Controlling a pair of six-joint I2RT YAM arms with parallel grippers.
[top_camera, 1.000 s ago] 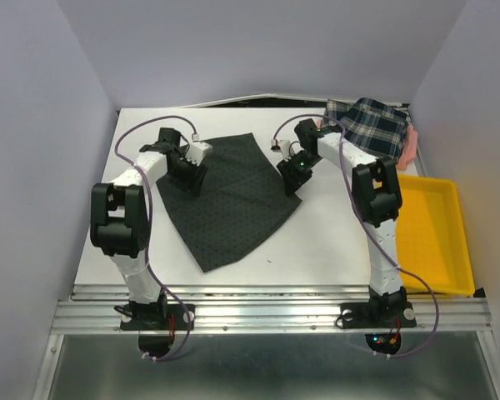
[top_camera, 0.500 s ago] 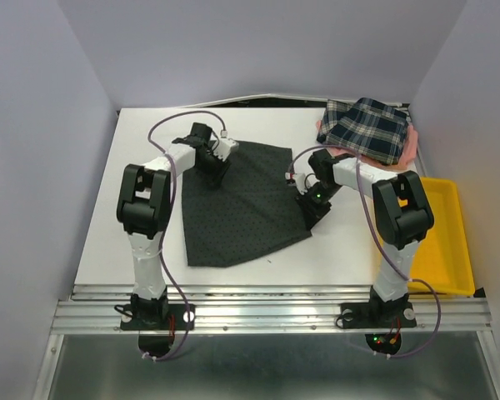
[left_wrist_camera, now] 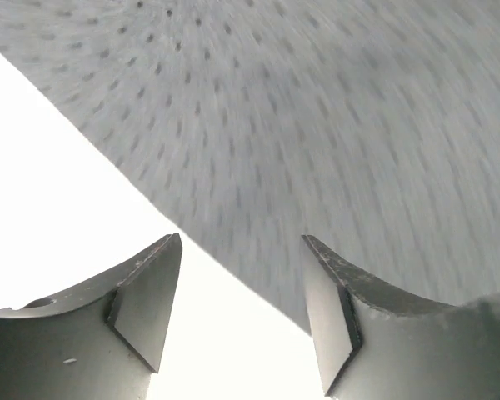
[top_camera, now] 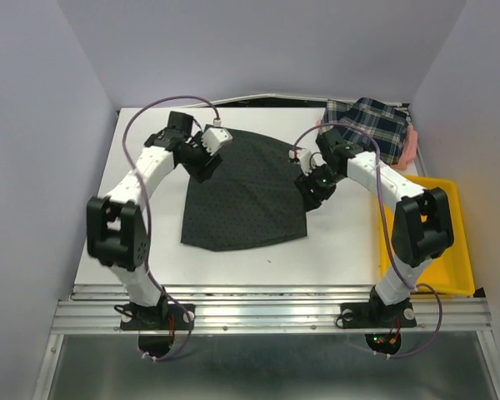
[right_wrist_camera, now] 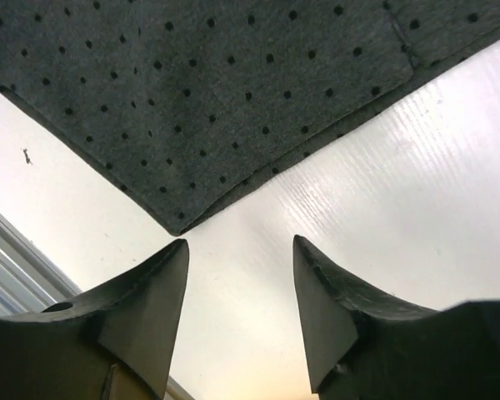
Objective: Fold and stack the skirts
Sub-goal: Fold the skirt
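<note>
The white tabletop carries everything. The largest thing on it is the charcoal-black trapezoid cloth skirt with fine dark dots, which is spread out flat and unfolded at the middle of the tabletop, with its narrow end toward the far side and its wide hem toward the arms' bases. A faint crease is seen running across it from side to side. The yellow plastic tray is set at the right edge, well apart from this skirt. At the far right corner the navy-green-white plaid cloth skirt is bunched on top of the pink cloth skirt, of which only a strip is shown along the right side.

The pile and the tray are given by the top view alone. The dots are shown sharply only in the right wrist view, together with a hemmed corner of the charcoal skirt; the left wrist view is blurred, and the dots are smeared into streaks there.

The left hand is placed over the skirt's far left edge with its fingers spread; the cloth's edge is seen running between them, and nothing is clasped. The right hand is likewise spread and holds nothing, its fingers over bare tabletop just beside the skirt's right corner.
</note>
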